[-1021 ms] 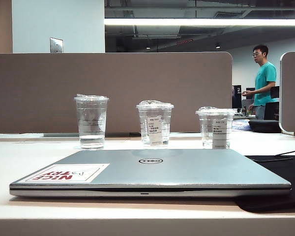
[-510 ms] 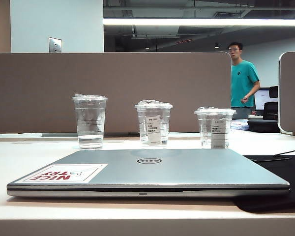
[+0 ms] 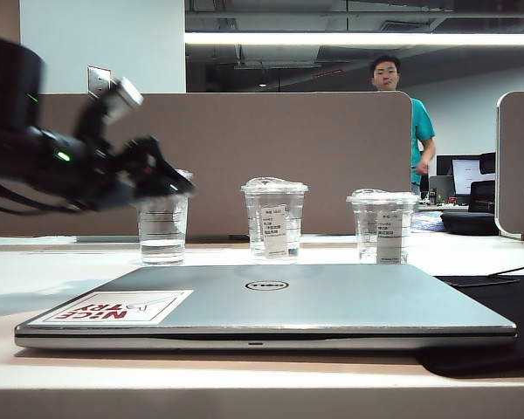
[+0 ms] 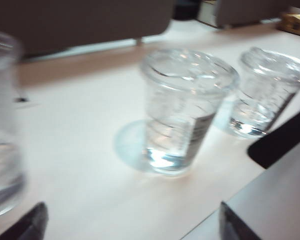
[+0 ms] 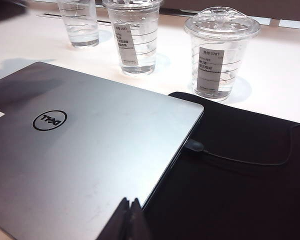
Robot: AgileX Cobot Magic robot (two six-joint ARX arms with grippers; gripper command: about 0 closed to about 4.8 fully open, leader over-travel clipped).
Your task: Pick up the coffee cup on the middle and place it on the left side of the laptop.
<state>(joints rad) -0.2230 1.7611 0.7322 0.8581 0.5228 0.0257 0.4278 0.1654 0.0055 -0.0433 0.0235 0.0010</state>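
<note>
Your left gripper (image 4: 130, 222) hangs above the table with its two fingertips (image 4: 30, 222) spread wide and nothing between them; the coffee cup (image 4: 182, 112) stands upright ahead of the fingers, a little off toward one fingertip rather than centred in the gap. In the exterior view that gripper (image 3: 170, 179) sits in front of the narrower clear cup (image 3: 163, 229), with the coffee cup (image 3: 274, 220) further along the row and the labelled cup (image 3: 383, 225) beyond it. The step in hand, as I judge it, is the approach: line the gap up on the cup in the middle, keep the fingers level, and come in low enough to take the wall below the lid, not the lid itself. The cups stand near one another, so watch the outer finger against its neighbour. Close gently; thin plastic will likely buckle. Your right gripper (image 5: 130, 220) rests with its fingers pressed together, empty, off to the right of the laptop (image 5: 85, 150). The spot to the laptop's left looks open.
</note>
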